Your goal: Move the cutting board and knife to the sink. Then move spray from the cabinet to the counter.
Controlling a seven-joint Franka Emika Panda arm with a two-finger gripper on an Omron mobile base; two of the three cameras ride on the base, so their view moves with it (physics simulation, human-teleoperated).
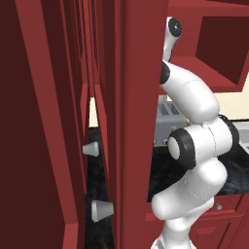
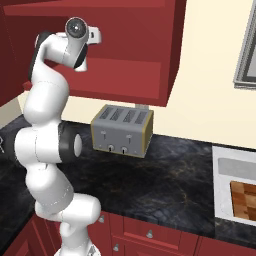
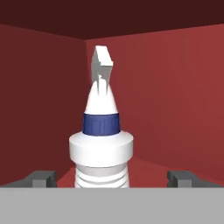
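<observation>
— Fingers [image 3: 43, 179] stand apart, one either side of the spray [image 3: 101, 144], holding nothing yet; do we agree?

— We do. Our spray stands upright inside the cabinet [image 3: 175, 96], dead ahead between them, its long axis vertical, nozzle on top.

— So we judge a straight push forward, then a squeeze?

— Yes. We read no label or writing on it.
</observation>
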